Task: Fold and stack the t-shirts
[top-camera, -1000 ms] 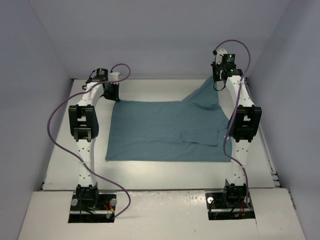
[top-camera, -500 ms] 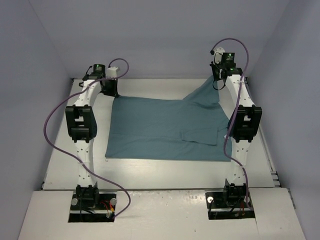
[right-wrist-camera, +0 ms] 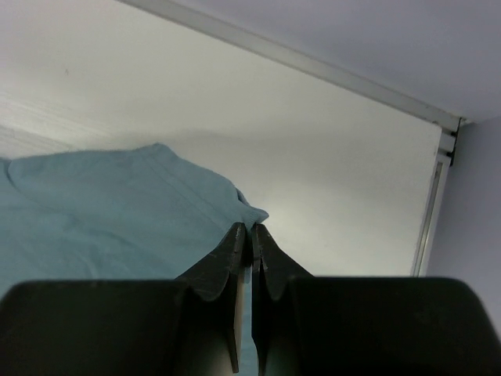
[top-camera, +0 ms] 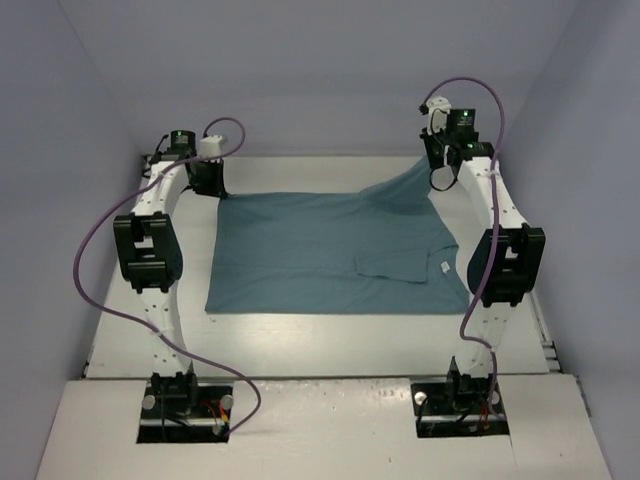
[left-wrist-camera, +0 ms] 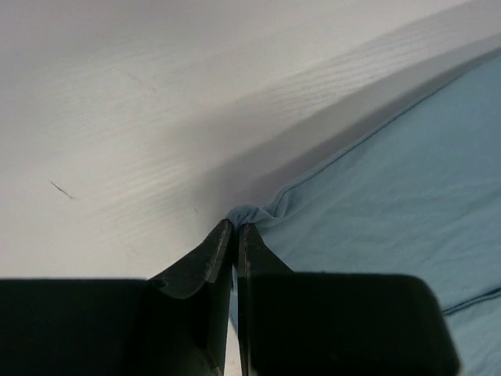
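Pinching one teal t-shirt (top-camera: 320,250), left tool (left-wrist-camera: 235,225) and right tool (right-wrist-camera: 251,227) each clamp one far corner.

White counter (top-camera: 320,340), faint grain. Metal rail (right-wrist-camera: 313,66) along its edge, beyond the right gripper (right-wrist-camera: 250,229), cornering to its right. Small dark scratch (left-wrist-camera: 61,190) up-left of the left gripper (left-wrist-camera: 235,225). Lavender walls (top-camera: 330,70) around.

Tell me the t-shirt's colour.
The t-shirt is plain teal-blue, with no pattern; the top external view shows it best.
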`<state>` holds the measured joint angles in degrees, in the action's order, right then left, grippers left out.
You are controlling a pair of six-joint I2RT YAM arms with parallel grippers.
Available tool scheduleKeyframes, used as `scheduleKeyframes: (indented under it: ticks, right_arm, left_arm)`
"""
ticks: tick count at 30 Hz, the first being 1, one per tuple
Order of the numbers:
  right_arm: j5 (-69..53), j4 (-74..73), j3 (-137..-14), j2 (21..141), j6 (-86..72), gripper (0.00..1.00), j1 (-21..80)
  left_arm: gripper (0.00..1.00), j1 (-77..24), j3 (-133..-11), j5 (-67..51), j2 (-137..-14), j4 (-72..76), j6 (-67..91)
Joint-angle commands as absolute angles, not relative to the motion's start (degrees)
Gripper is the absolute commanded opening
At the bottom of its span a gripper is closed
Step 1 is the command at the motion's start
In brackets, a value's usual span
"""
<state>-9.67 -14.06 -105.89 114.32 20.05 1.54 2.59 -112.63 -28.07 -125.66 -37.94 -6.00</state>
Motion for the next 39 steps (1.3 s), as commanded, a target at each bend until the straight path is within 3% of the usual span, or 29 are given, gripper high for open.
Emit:
scheduleKeyframes:
  ticks: [1,8,25,39]
  right_arm:
    - [-9.7,-11.3,-101.9,107.8,20.2,0.03,1.3]
    - [-9.1,-10.3,-94.0,102.6,18.5,0.0,1.3]
    - [-6.5,-7.5,-78.0,89.8,13.7,0.0,1.3]
    - [-2.0,-4.4,-66.7,79.3,6.9,0.0,1.3]
  left_arm:
    - [0.0,3.0,-108.8,-28.7,-117.5,-35.2,-6.2]
    - [0.0,3.0,-99.1,-29.9,-111.2,-29.2,-3.1]
    - [0.0,3.0,-89.1,-21.2,-105.2,-26.3,1.1]
    - [0.0,2.3,-80.6,-21.2,-100.2,-20.6,0.3]
